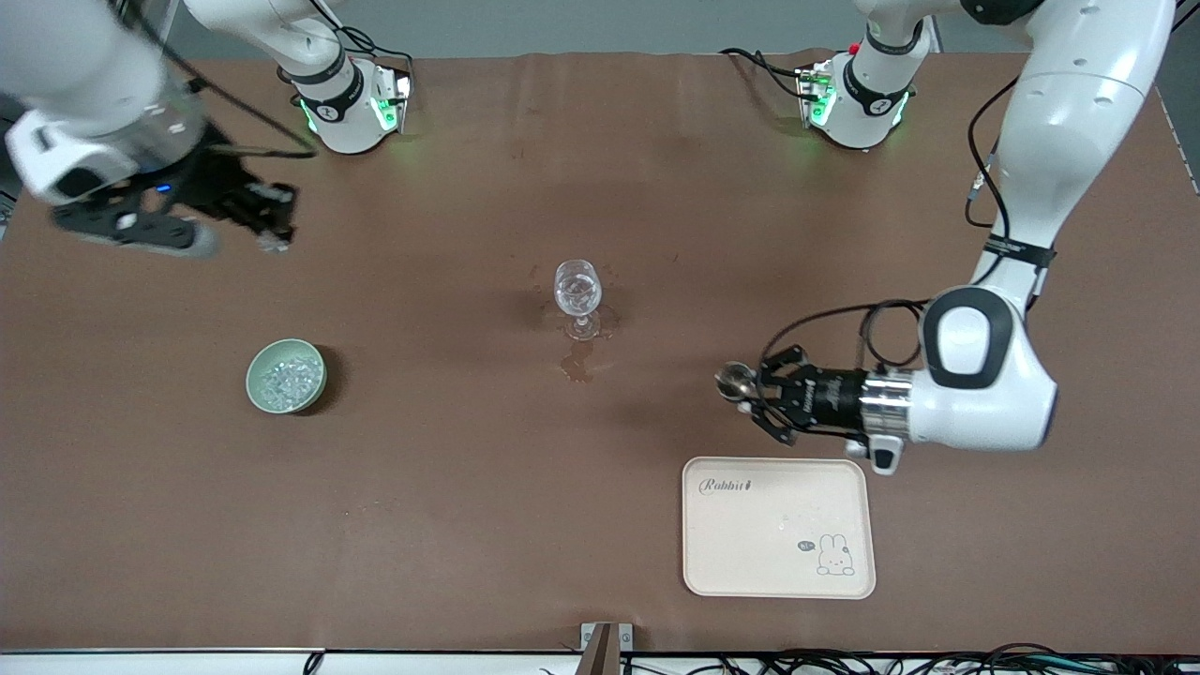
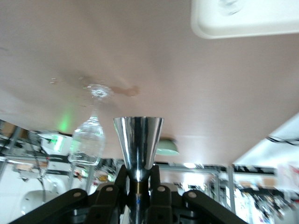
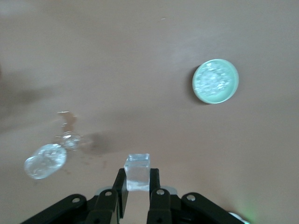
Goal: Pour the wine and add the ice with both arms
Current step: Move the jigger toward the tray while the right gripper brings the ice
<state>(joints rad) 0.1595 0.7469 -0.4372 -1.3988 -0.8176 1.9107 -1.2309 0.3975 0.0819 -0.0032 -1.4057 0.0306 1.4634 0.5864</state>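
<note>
Right gripper [image 3: 138, 193]: fingers clamped on one clear ice cube [image 3: 137, 171], up over the brown surface [image 1: 450, 525] at the right arm's end.
Left gripper [image 1: 750, 392]: fingers closed on a shiny steel conical cup [image 1: 733, 382], over the surface just above the cream rabbit-print tray [image 1: 778, 526].
Clear stemmed glass [image 1: 577, 296]: upright, mid-surface.
Pale green bowl [image 1: 286, 376]: holds the remaining ice chunks [image 1: 287, 380].

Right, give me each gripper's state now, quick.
Left gripper: closed on a shiny metal cone-shaped cup, near the cream tray.
Right gripper: closed on a clear ice cube.
</note>
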